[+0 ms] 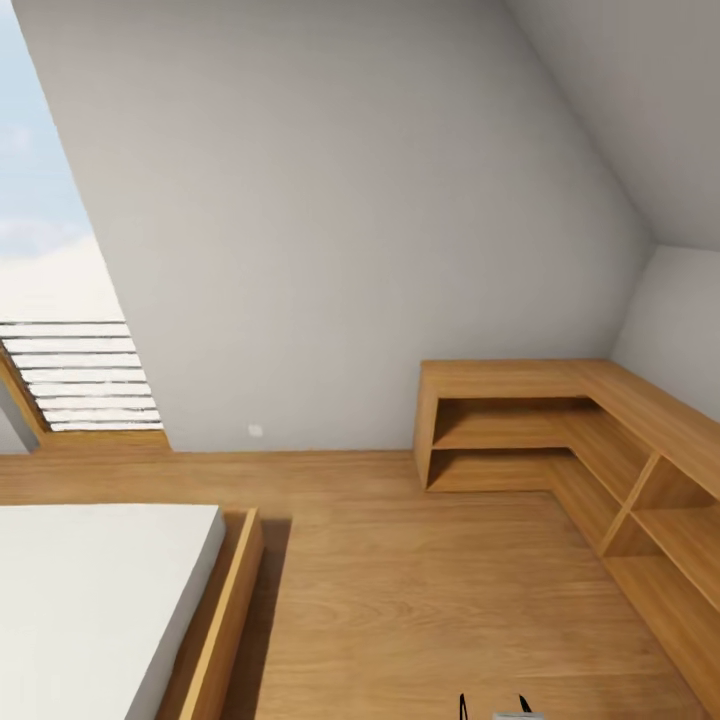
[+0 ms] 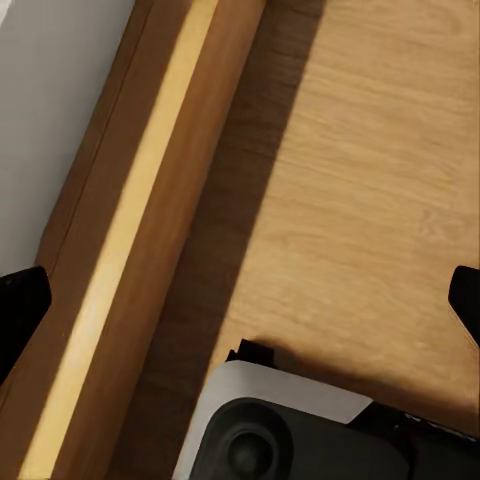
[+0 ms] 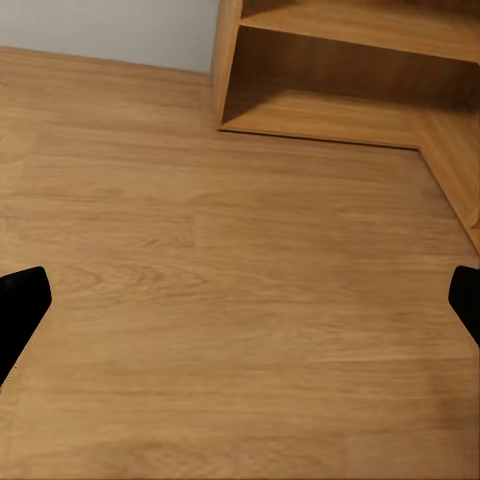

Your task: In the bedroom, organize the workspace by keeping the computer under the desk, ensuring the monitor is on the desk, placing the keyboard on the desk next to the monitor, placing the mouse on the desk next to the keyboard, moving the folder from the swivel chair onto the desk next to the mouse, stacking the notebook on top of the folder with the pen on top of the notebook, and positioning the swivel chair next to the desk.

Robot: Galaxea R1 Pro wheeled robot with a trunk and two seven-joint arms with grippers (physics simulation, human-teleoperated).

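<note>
Robot in transit across wooden floor [image 1: 420,580]. Both tools spread wide, holding nothing: left tool [image 2: 240,300] beside bed frame [image 2: 130,250], right tool [image 3: 240,300] facing wooden shelf unit [image 1: 600,440]. Advice: turn base to find worktop. Task items' position relative to tools: cannot tell.

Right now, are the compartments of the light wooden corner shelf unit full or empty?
Empty, as far as they show. The wooden shelf unit has bare boards in each open compartment in the head view; the right wrist view shows its bottom shelves bare too.
</note>
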